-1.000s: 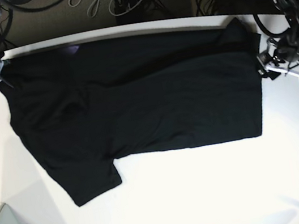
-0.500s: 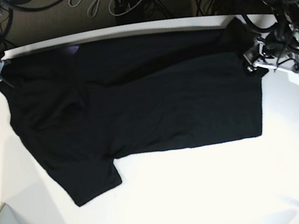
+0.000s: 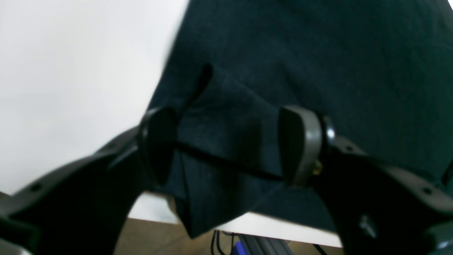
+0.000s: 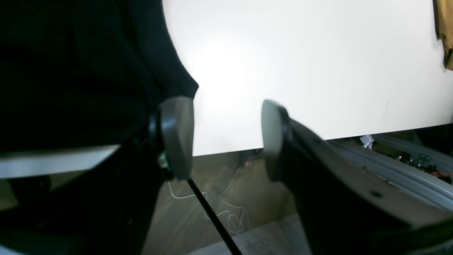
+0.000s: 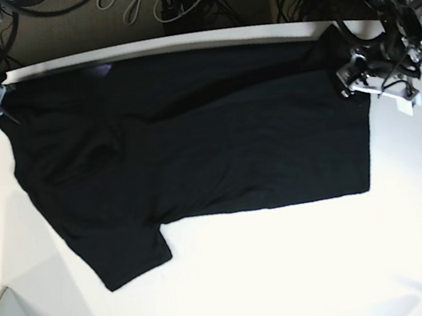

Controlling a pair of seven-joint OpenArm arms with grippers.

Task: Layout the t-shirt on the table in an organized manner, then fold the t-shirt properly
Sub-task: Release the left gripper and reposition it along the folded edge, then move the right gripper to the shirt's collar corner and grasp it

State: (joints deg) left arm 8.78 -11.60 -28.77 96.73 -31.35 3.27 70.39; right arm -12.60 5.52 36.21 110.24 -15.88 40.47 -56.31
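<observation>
Left gripper (image 3: 226, 148), jaws spread, straddles a raised fold at the t-shirt (image 5: 191, 137) corner lying long across the table (image 5: 295, 274); right gripper (image 4: 226, 138) released beside the opposite end.

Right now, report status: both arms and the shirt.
Left gripper jaws open, straddling the t-shirt corner at the table edge. Right gripper jaws open, beside a sleeve, holding nothing. Shirt spread on table. Nothing in the way.
</observation>
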